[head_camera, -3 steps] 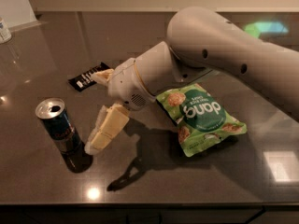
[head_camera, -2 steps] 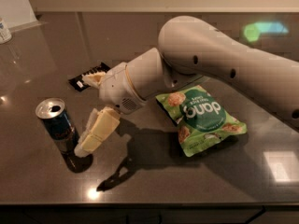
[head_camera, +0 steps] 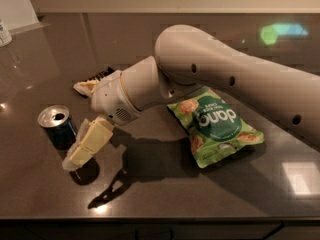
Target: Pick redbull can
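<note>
The redbull can [head_camera: 56, 126] stands upright on the dark countertop at the left, blue body with a shiny silver top and an open tab hole. My gripper [head_camera: 75, 124] is right beside it on its right, open. The near cream finger [head_camera: 89, 143] lies along the can's lower right side. The far finger [head_camera: 85, 87] is behind the can. The can sits at the mouth of the jaws and is not gripped. The lower part of the can is hidden behind the near finger.
A flat black candy bar wrapper [head_camera: 101, 74] lies behind the gripper's wrist. A green chip bag [head_camera: 215, 124] lies to the right, under my arm [head_camera: 225, 79]. The countertop's front edge [head_camera: 160, 218] runs along the bottom. A white object [head_camera: 4, 33] stands at the far left.
My arm has swung left and toward the can. The near finger has moved from off to the right of the can to alongside it. The can has not moved.
</note>
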Robot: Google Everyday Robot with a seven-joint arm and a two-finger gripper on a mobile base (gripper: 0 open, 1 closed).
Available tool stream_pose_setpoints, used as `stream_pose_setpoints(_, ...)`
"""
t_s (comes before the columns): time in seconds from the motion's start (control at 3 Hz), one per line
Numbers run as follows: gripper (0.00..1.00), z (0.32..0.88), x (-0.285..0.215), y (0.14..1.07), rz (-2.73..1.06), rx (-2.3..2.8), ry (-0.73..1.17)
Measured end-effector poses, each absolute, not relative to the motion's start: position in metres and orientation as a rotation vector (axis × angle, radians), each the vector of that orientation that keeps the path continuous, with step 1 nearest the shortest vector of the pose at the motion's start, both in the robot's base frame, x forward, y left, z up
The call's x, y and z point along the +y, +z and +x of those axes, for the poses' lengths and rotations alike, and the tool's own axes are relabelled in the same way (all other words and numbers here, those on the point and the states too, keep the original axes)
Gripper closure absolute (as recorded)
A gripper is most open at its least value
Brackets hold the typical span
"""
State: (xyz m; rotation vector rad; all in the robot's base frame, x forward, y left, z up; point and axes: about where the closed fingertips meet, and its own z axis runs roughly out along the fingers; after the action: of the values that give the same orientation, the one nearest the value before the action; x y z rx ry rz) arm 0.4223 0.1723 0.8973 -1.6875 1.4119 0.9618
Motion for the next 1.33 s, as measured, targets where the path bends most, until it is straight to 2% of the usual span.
stream_pose_setpoints(0.33, 0.0, 0.4186, 0.1836, 0.8988, -1.686, 1.396, 0.995)
stream_pose_setpoints(0.67, 0.17, 0.4158, 0.1901, 0.8995, -1.691, 1.384, 1.024)
stream_pose_setpoints(1.33, 0.64, 0.4137, 0.1884, 0.9084, -1.696, 1.382, 1.072)
